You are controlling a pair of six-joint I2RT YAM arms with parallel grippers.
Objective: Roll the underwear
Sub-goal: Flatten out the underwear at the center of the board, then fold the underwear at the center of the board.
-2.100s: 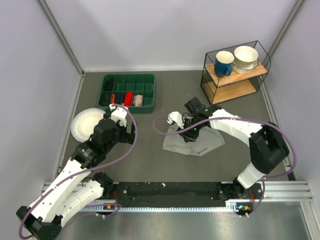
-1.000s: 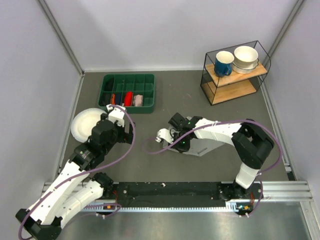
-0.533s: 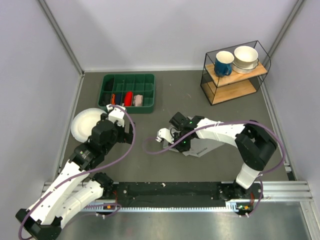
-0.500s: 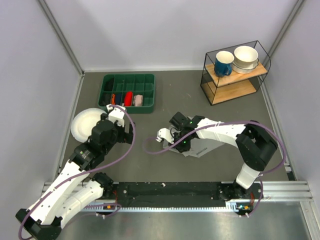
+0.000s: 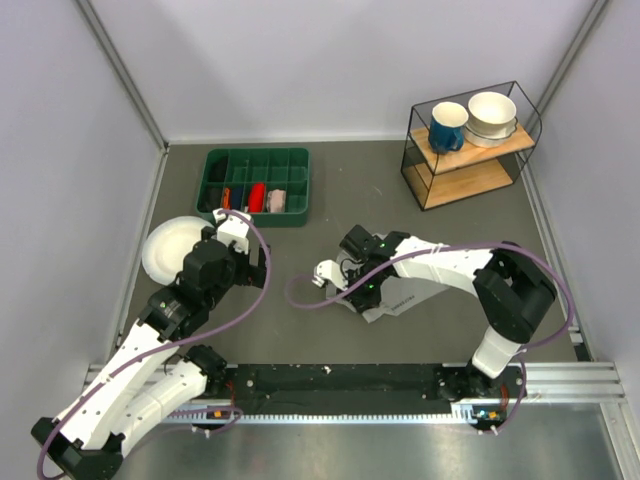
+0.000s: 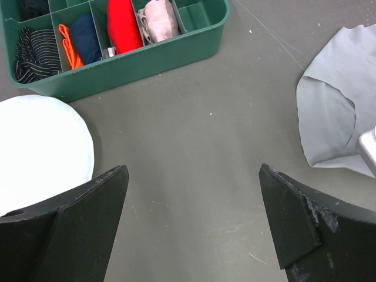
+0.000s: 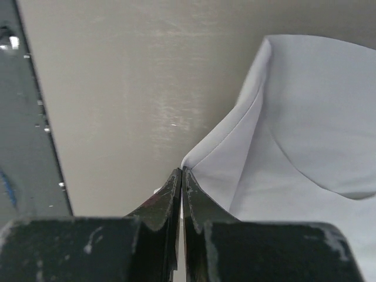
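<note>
The underwear is a light grey cloth lying partly folded on the table in front of the right arm. It also shows in the left wrist view and fills the right side of the right wrist view. My right gripper is low over the cloth's left edge. Its jaws are pressed together with a corner of the cloth pinched at their tips. My left gripper is open and empty above bare table, well to the left of the cloth.
A green tray with small cloth rolls stands at the back left; its wall shows in the left wrist view. A white plate lies beside the left arm. A wire rack with a blue mug and white bowls stands at the back right.
My right gripper has moved left and towards the near edge and has just closed on the cloth's edge. It is still moving. The left arm has not moved.
</note>
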